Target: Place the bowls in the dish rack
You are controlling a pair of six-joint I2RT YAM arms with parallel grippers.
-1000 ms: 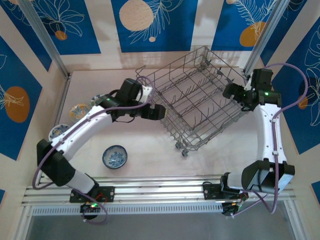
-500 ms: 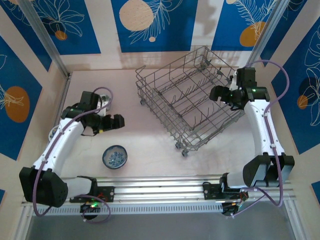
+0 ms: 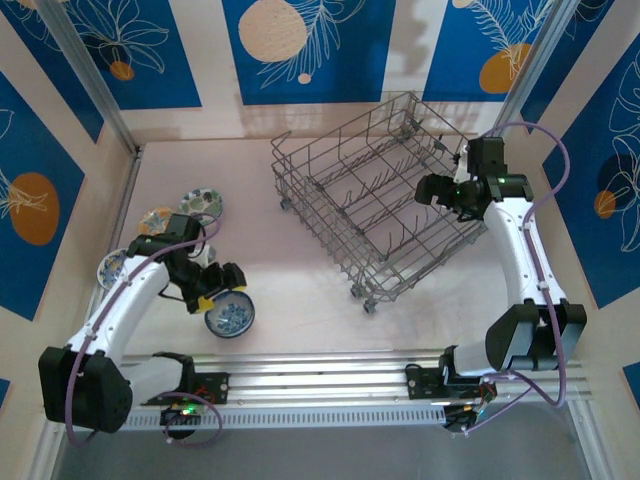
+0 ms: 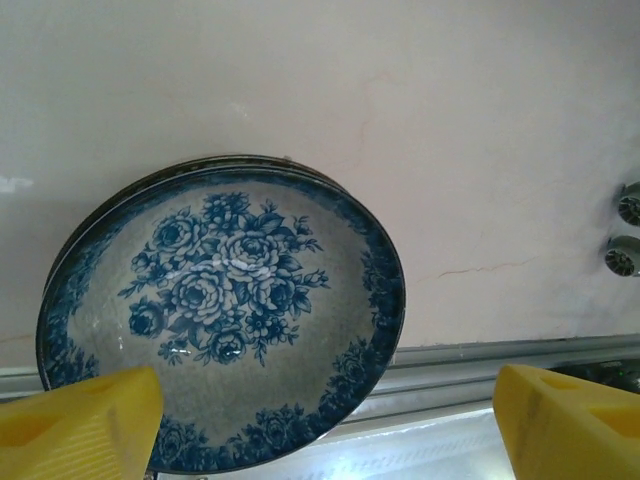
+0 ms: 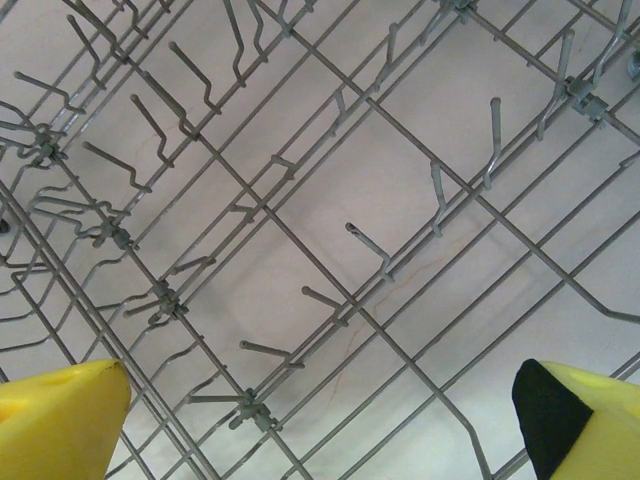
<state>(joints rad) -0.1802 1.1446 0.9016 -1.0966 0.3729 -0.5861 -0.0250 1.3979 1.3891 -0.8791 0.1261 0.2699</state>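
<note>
Left claw [image 4: 320,425] spread wide above edge of blue-and-white floral ceramic bowl [image 4: 225,300] on pale table [image 4: 480,120], right claw [image 5: 320,420] fingers apart above grey wire dish rack [image 3: 380,200]

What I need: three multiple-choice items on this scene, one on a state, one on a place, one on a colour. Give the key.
1. The right gripper is: A open above the dish rack; B shut on a bowl; C shut on a wire.
2. The bowl below the left gripper lies: A in the rack; B on the table; C in the right gripper.
3. That bowl's flowers are: A red; B green; C blue.
Key: A, its jaws stand wide apart over bare tines; B, pale tabletop surrounds it; C, blue roses show in the left wrist view.
</note>
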